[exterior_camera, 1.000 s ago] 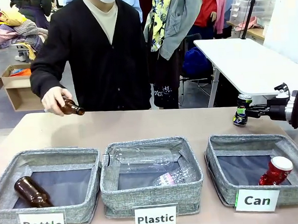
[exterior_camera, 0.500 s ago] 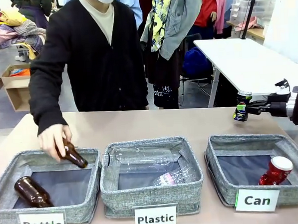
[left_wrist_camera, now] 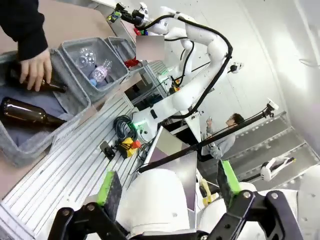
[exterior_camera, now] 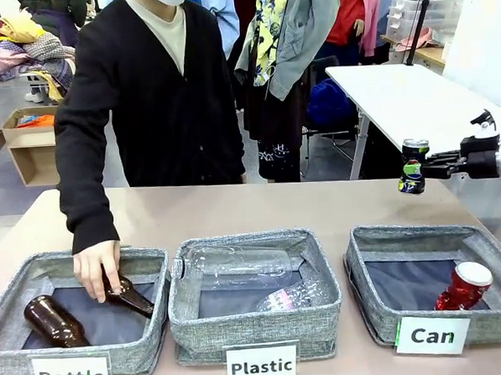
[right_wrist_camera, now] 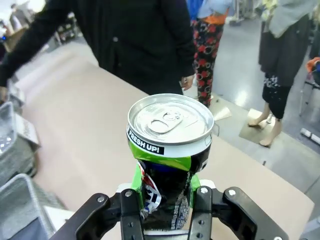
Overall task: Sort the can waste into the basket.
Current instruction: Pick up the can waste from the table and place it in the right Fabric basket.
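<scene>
A dark can [exterior_camera: 414, 166] with green and coloured print hangs above the table's far right, upright, with my right gripper [exterior_camera: 430, 167] shut on its side. In the right wrist view the same dark can [right_wrist_camera: 169, 150] is dented at its middle between the green pads [right_wrist_camera: 135, 179], silver top up. A red can [exterior_camera: 463, 285] lies tilted in the "Can" basket [exterior_camera: 368, 275] at the front right. My left gripper [left_wrist_camera: 167, 186] stands open with nothing between its fingers, away from the table.
The person's hand [exterior_camera: 95, 267] lowers a brown bottle [exterior_camera: 132, 296] into the "Bottle" basket [exterior_camera: 149, 337], beside another brown bottle [exterior_camera: 52, 320]. The "Plastic" basket [exterior_camera: 253, 323] in the middle holds clear plastic bottles [exterior_camera: 238, 262].
My right gripper has lifted the dark can up and slightly right. The person's hand has brought the brown bottle down from the table's far edge into the "Bottle" basket.
</scene>
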`<action>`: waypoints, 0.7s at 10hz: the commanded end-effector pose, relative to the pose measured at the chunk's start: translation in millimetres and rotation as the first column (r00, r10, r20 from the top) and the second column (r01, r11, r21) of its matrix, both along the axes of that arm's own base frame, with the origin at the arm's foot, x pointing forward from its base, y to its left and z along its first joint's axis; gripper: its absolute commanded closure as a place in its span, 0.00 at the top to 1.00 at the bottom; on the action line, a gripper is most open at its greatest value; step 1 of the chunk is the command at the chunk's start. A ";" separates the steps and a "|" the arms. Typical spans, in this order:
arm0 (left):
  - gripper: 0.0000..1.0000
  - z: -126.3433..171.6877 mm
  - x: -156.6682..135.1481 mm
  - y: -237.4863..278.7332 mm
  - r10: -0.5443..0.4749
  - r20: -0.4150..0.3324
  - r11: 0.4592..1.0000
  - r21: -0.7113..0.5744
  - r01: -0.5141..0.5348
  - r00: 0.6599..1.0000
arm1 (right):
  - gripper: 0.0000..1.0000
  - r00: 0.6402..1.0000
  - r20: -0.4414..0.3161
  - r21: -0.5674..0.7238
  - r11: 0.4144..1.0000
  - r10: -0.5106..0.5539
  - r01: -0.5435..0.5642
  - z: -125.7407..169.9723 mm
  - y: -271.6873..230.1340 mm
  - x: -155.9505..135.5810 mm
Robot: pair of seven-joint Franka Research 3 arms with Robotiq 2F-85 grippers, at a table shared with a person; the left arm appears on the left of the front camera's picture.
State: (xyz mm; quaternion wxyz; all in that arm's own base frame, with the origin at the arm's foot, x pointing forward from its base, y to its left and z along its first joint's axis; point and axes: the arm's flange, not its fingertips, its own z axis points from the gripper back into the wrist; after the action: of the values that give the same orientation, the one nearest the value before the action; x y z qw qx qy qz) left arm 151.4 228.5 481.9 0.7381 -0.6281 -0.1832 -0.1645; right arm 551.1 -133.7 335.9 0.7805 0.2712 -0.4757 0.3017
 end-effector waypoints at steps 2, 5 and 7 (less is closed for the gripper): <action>1.00 -5.0 8.7 -10.3 -0.058 0.014 0.998 -0.004 0.058 0.998 | 0.27 0.979 -0.181 0.001 0.995 0.094 -0.096 51.3 5.7 -42.8; 1.00 -15.9 47.3 -83.0 -0.248 -0.035 0.967 0.052 0.250 0.968 | 0.27 0.909 -0.348 -0.115 0.952 0.230 -0.285 91.6 13.4 -106.0; 1.00 -34.1 69.3 -134.7 -0.327 -0.109 0.939 0.080 0.336 0.939 | 0.27 0.857 -0.382 -0.155 0.890 0.345 -0.428 103.6 24.6 -138.6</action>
State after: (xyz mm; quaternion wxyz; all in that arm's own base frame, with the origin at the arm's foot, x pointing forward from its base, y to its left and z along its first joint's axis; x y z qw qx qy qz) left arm 210.3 112.8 451.8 0.7352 -0.6250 -0.0441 -0.2587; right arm 424.5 -112.4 429.7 0.8109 0.3165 -0.2448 0.4270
